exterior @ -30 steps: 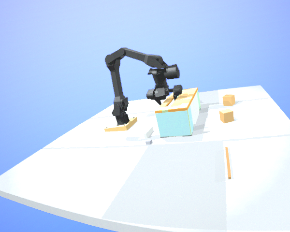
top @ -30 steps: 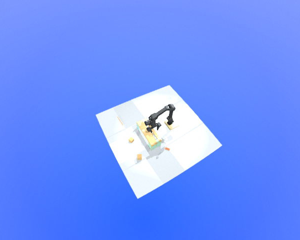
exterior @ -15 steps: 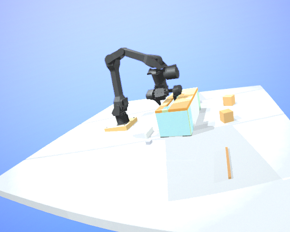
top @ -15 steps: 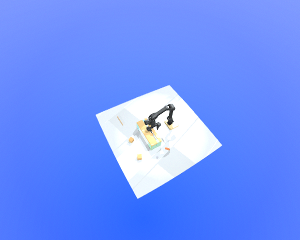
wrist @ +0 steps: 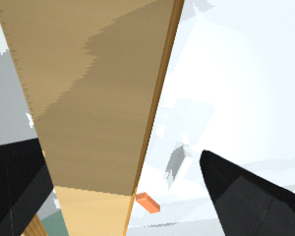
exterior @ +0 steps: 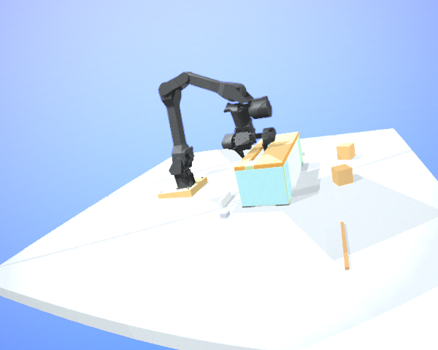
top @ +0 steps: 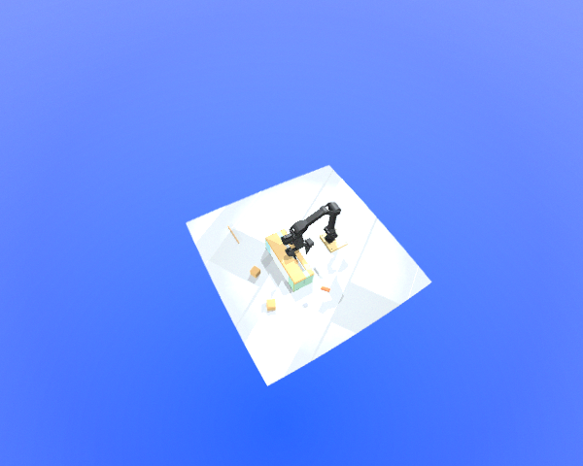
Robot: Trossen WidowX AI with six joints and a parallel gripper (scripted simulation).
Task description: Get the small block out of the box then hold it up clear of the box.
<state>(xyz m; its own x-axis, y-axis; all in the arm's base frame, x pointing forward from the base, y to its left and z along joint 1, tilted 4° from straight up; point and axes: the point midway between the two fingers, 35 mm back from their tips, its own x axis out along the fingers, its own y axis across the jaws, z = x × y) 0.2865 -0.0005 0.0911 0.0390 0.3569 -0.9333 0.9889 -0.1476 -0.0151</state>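
Note:
The box (top: 289, 260) has a tan slotted top and pale teal sides; it also shows in the exterior view (exterior: 268, 173). Its top fills the left of the wrist view (wrist: 88, 98). A small orange block (top: 325, 288) lies on the table beyond the box's end, apart from it, and shows low in the wrist view (wrist: 147, 203). The box hides it in the exterior view. My gripper (exterior: 254, 146) is open and empty, straddling the long edge of the box top (wrist: 122, 147), one finger over the slot and one outside the box.
Two tan cubes (exterior: 345, 151) (exterior: 342, 174) sit on the far side of the box. A thin orange stick (exterior: 344, 244) lies on the table. Small white pieces (exterior: 224, 214) lie near the box's teal end. The arm's base stands on a tan plate (exterior: 182, 188).

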